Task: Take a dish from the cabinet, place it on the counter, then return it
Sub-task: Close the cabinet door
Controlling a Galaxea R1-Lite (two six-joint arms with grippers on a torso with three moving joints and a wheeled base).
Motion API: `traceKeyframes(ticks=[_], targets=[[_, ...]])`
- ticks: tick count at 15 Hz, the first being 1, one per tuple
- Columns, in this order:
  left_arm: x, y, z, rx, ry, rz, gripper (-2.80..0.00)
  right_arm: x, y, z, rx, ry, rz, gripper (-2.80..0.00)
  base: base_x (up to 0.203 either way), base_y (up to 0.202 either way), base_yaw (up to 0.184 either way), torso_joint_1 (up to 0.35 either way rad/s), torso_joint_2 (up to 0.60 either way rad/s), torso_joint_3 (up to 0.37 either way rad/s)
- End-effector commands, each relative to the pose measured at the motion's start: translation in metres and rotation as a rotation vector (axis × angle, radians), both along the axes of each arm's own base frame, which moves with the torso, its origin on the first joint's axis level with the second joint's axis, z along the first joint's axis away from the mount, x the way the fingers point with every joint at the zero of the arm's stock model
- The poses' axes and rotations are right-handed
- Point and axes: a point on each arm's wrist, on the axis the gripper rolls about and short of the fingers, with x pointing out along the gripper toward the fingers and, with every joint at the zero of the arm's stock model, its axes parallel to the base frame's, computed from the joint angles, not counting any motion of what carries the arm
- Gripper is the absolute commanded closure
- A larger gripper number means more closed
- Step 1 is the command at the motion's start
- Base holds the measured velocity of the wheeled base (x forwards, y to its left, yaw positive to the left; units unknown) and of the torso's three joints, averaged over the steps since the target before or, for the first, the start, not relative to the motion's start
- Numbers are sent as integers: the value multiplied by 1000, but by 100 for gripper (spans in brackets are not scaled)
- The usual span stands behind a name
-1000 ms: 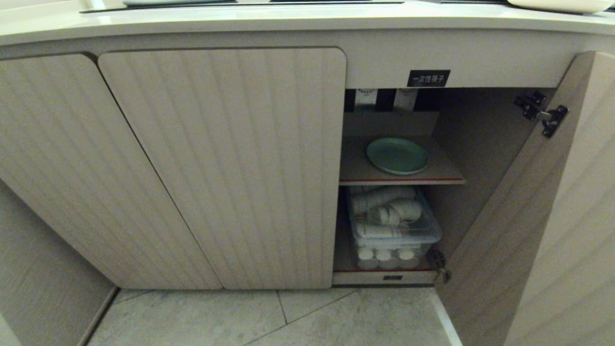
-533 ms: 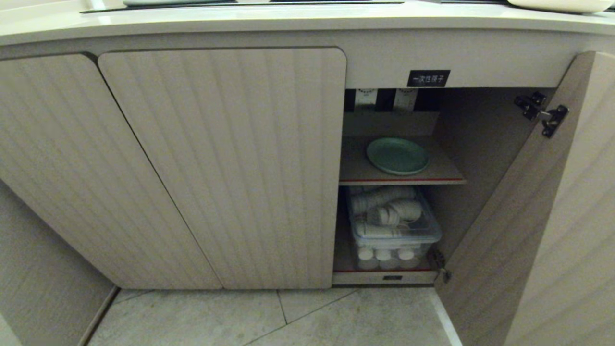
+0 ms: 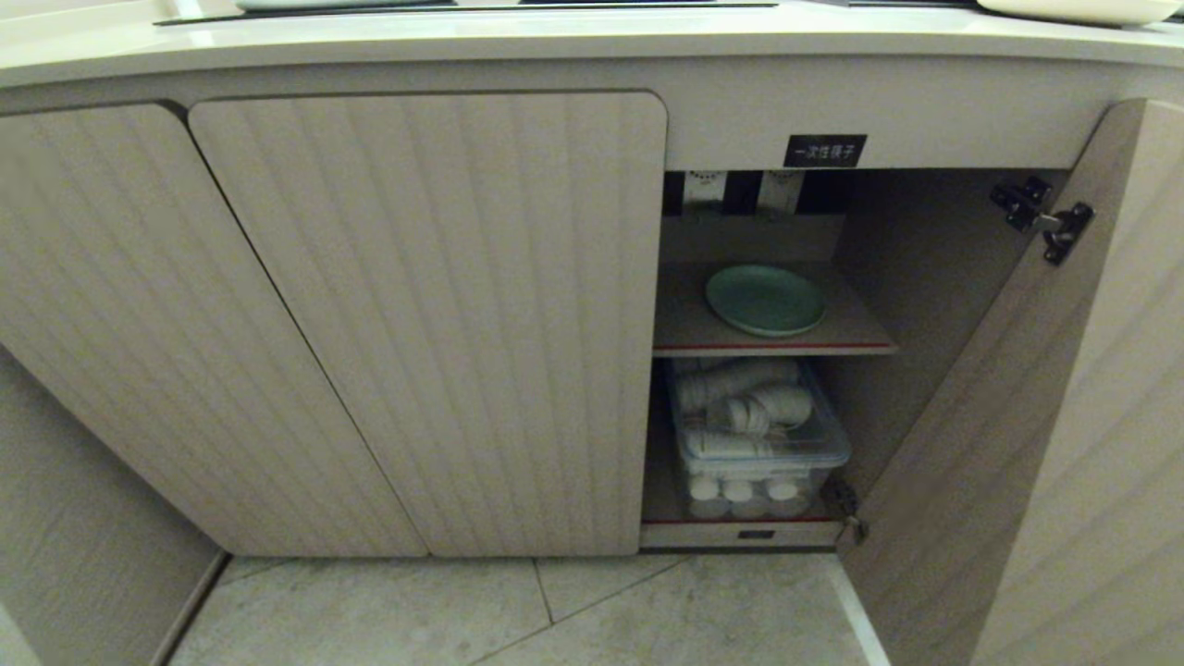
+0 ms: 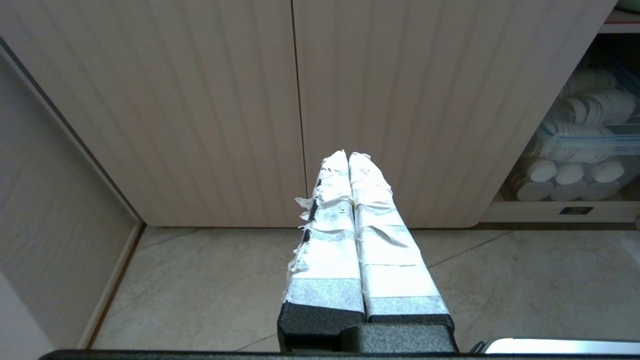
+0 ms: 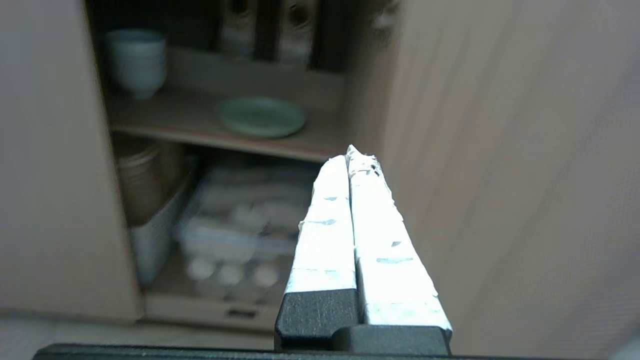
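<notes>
The mint-green dish lies flat on the upper, red-edged shelf of the open cabinet, under the small black label. The right wrist view also shows the dish, well ahead of my right gripper, whose taped fingers are shut on nothing, out in front of the opening beside the swung-out door. My left gripper is shut too, low over the floor and facing the closed ribbed doors. Neither gripper shows in the head view. The counter runs along the top.
A clear lidded box of white cups sits on the lower shelf. Stacked pale bowls stand on the upper shelf beside the dish. The open door stands to the right of the opening, with its hinge up high. Tiled floor lies below.
</notes>
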Motion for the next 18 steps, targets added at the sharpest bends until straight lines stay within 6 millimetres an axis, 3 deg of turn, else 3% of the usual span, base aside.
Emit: traceKeyframes(ticks=[1,9,12,15,18], targets=[[0,0,0,0,0,0,0,-2,-1,5,-1,-27,-69,0,0,0,0,0,0,0],[0,0,0,0,0,0,0,-27,-4,67,-22,-192,-218,0,0,0,0,0,0,0],[0,0,0,0,0,0,0,-34,-5,76,-6,-226,-265,0,0,0,0,0,0,0],[0,0,0,0,0,0,0,-40,-9,83,27,-230,-466,0,0,0,0,0,0,0],[0,0,0,0,0,0,0,-48,-9,92,3,-252,-495,0,0,0,0,0,0,0]])
